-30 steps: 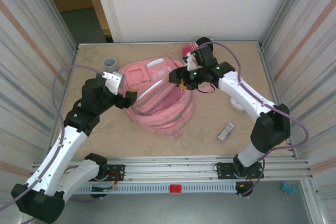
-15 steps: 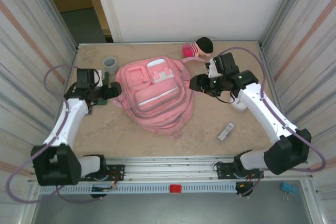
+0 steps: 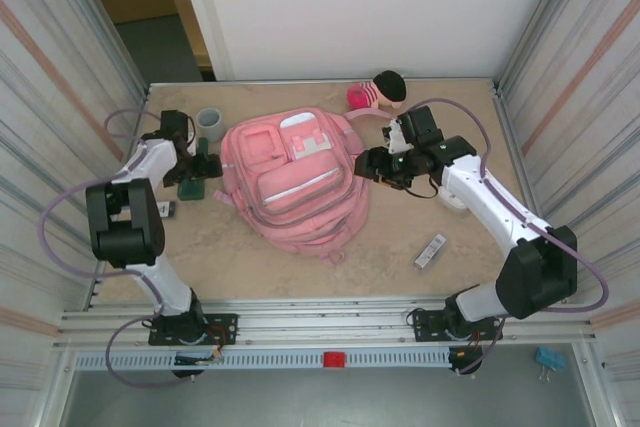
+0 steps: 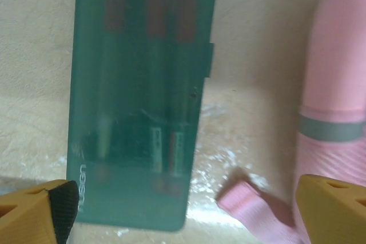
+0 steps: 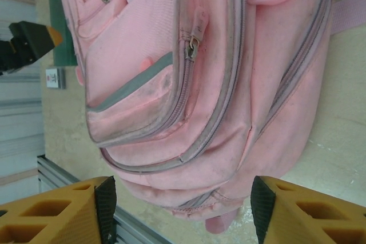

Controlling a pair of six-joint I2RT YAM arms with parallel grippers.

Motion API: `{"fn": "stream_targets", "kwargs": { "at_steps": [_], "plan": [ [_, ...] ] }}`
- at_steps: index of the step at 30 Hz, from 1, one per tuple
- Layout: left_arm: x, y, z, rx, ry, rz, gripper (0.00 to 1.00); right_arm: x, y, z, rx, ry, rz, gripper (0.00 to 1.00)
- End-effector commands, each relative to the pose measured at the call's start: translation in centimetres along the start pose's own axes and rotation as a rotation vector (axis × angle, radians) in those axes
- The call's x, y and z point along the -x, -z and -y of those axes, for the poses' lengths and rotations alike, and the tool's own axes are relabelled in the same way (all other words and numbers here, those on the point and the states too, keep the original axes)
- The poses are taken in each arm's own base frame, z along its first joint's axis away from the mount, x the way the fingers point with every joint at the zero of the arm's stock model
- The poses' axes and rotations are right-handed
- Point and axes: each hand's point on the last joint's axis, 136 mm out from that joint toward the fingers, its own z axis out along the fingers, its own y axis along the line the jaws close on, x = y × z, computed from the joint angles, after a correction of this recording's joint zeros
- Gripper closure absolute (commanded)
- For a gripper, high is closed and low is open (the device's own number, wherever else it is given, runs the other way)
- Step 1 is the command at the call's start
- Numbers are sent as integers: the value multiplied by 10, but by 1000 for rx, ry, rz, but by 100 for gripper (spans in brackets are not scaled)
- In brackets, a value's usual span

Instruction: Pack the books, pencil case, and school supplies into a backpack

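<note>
**green case out on the bench, pink pack zipped up**

green and translucent, the pencil case (image 4: 140,101) lies flat on the bench (image 3: 250,257) just beside the left edge of the backpack (image 3: 295,182), apart from it, with pens faintly visible through its lid. the left end effector (image 4: 183,215) hangs right above the near end of the case, its fingers (image 4: 37,212) spread wide to either side and pinching nothing. a loose pink strap (image 4: 251,207) curls on the bench between case and pack.

the right end effector (image 5: 183,210) sits at the pack's right side, only partly open and empty, looking across the front pockets. the zip pulls (image 5: 191,50) there look drawn closed, and from above the pack lies flat and shut, so what is inside cannot be told.

of the school supplies, the narrow grey-white strip (image 3: 431,250) lies well to the right of the pack, the white rounded box (image 3: 452,199) is partly hidden under the right arm, and the small white card (image 3: 165,210) rests near the case. the grey cup (image 3: 210,122) and the plush doll (image 3: 380,90) stand at the far side.

my reading: packing is at an early to middle stage. the case and all three small items are outside the pack, and a compartment must be opened before any of them can go in. the step in hand looks like picking up the case.
</note>
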Motion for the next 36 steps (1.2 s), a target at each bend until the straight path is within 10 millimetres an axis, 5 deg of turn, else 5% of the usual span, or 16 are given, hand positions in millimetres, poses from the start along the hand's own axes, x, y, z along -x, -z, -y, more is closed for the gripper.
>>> {"fn": "stream_targets", "kwargs": {
  "at_steps": [1, 15, 19, 23, 27, 31, 36],
  "plan": [
    [7, -5, -17, 78, -33, -22, 1, -2, -9, -4, 33, 25, -25, 35],
    [11, -50, -35, 106, -13, -97, 12, 5, -19, -9, 52, 27, -42, 35],
    [12, -50, -34, 98, -19, -91, 28, 7, -18, -11, 57, 26, -36, 35],
    [6, -40, -30, 74, -15, -85, 33, 7, -17, -12, 62, 23, -33, 35],
    [-4, -17, -28, 53, -1, -55, 35, 8, -16, -18, 84, 26, -27, 35],
    [-11, 29, -14, -20, -10, 40, 36, 11, -13, -31, 152, 33, -24, 35],
    [-13, 110, 47, -196, -337, 295, 38, 17, -2, -51, 261, 58, -8, 35]
  ]
}}
